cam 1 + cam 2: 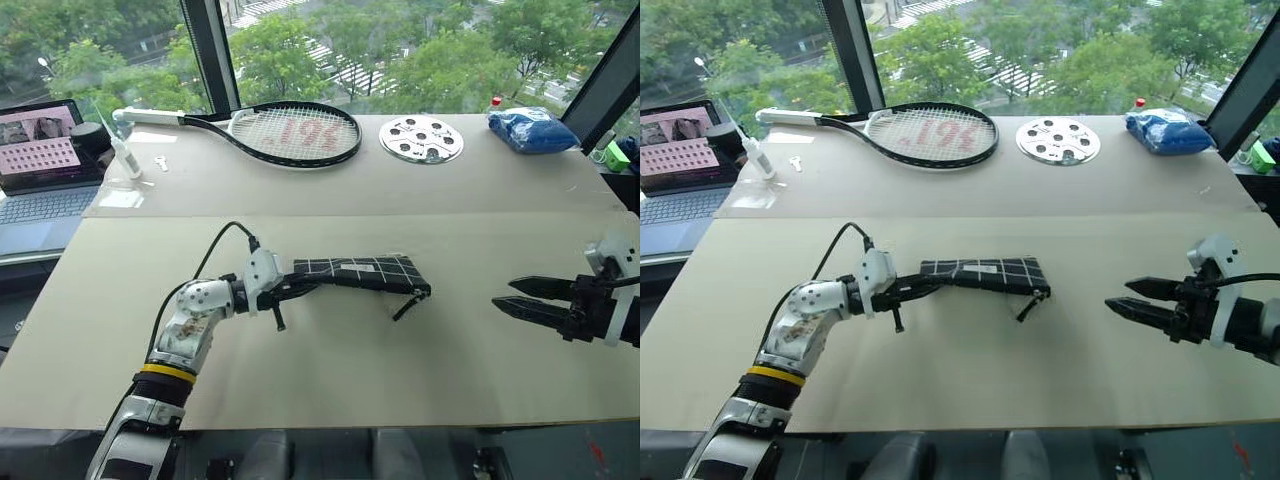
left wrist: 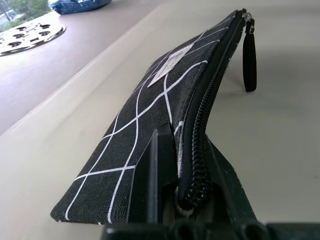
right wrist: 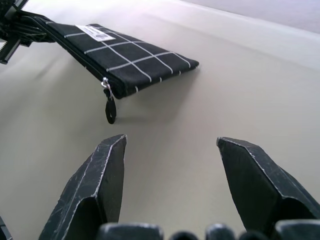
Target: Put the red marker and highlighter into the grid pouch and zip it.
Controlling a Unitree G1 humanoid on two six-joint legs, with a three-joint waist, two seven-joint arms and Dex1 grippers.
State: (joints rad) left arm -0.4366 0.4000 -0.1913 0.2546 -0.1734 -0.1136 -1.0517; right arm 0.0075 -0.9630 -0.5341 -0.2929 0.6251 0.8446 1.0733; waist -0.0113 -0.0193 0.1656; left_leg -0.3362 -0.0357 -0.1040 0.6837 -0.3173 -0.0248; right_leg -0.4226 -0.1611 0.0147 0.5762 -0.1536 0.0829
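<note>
My left gripper (image 1: 300, 280) is shut on one short end of the grid pouch (image 1: 360, 272), a flat black fabric case with white grid lines. It holds the pouch roughly level just above the table, near the middle. In the left wrist view the zipper teeth (image 2: 200, 150) run closed along the pouch (image 2: 150, 125). The black pull strap (image 1: 408, 305) dangles from the far end. My right gripper (image 1: 503, 292) is open and empty. It hovers to the right of the pouch (image 3: 125, 55), clear of it, pointing toward it. The red marker and the highlighter are out of view.
At the back of the beige table (image 1: 330, 390) lie a tennis racket (image 1: 290, 132), a round white perforated disc (image 1: 421, 139) and a blue bag (image 1: 532, 130). A laptop (image 1: 40, 160) and a small white bottle (image 1: 125, 155) stand at the far left.
</note>
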